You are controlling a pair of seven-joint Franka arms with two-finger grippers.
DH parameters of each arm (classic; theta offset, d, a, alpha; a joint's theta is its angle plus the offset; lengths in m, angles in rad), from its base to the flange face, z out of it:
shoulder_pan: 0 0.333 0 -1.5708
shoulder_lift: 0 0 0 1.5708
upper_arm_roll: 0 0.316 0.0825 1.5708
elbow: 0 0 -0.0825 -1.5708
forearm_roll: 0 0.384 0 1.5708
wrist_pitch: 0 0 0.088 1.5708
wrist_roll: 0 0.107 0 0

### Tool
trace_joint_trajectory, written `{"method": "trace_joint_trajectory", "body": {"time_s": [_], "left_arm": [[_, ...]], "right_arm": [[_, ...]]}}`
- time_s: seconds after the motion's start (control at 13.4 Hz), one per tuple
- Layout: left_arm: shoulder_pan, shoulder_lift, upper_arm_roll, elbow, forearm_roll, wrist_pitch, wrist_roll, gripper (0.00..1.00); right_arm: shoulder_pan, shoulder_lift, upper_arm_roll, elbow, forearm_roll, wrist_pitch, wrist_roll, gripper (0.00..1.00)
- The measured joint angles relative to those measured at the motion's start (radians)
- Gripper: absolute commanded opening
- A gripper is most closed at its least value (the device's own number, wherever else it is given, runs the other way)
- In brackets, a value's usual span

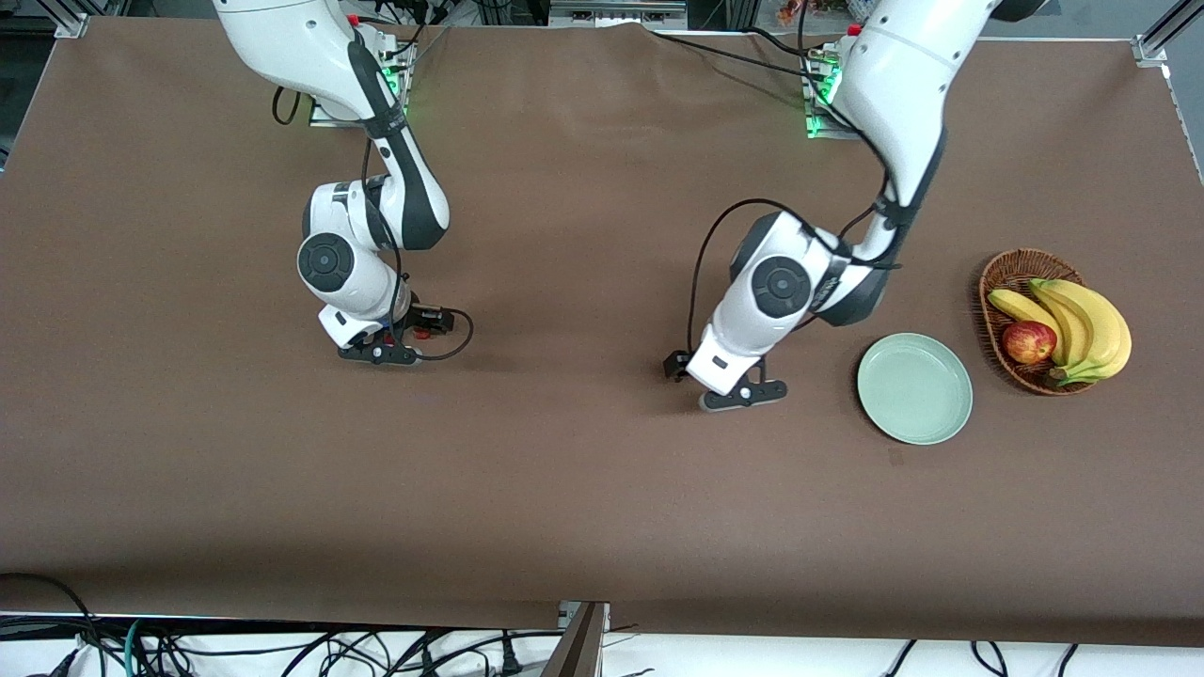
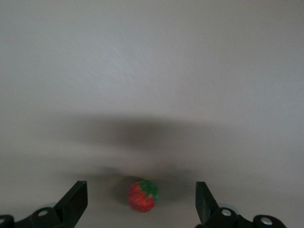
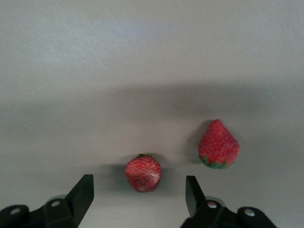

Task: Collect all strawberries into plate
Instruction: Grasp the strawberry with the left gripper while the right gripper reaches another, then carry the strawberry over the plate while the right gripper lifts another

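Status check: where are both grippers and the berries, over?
Left gripper open, low over one strawberry. Right gripper open, straddling a second strawberry, third strawberry beside it. Plate holds none yet. Nothing blocking.

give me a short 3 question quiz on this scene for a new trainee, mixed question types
1. True or false: the plate already holds a strawberry.
2. Multiple choice: how many strawberries show in the right wrist view? A) none B) one C) two
3. Short answer: what lies between the fingers of the left gripper?

Key
1. False. The plate holds nothing.
2. C. One strawberry lies between the fingers of the right gripper, a second strawberry lies beside it on the table.
3. A single strawberry on the table, not yet touched, with the gripper open around it.
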Motion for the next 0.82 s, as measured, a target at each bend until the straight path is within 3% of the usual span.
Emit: {"method": "trace_joint_trajectory", "body": {"time_s": [0.22, 0.37, 0.45, 0.6, 0.75, 0.82], "left_arm": [[-0.01, 0.02, 0.002, -0.002, 0.017, 0.009, -0.002, 0.93], [-0.022, 0.03, 0.002, -0.007, 0.042, 0.007, -0.005, 0.8], [-0.03, 0.035, 0.002, -0.009, 0.047, 0.007, -0.009, 0.66], [-0.043, 0.041, 0.003, -0.011, 0.052, 0.006, -0.016, 0.22], [-0.046, 0.041, 0.004, -0.012, 0.086, 0.005, -0.016, 0.05], [-0.045, 0.041, 0.007, -0.011, 0.113, 0.005, -0.016, 0.01]], "right_arm": [[0.0, 0.017, 0.0, -0.008, 0.0, 0.032, 0.0, 0.6], [0.001, 0.026, 0.0, -0.007, 0.0, 0.045, 0.0, 0.47], [0.002, 0.025, 0.0, -0.004, 0.0, 0.046, 0.0, 0.39], [0.003, 0.024, 0.0, 0.003, 0.0, 0.046, 0.003, 0.25], [0.004, 0.023, 0.0, 0.016, 0.0, 0.046, 0.017, 0.2], [0.005, 0.023, 0.0, 0.029, 0.0, 0.041, 0.029, 0.2]]}}
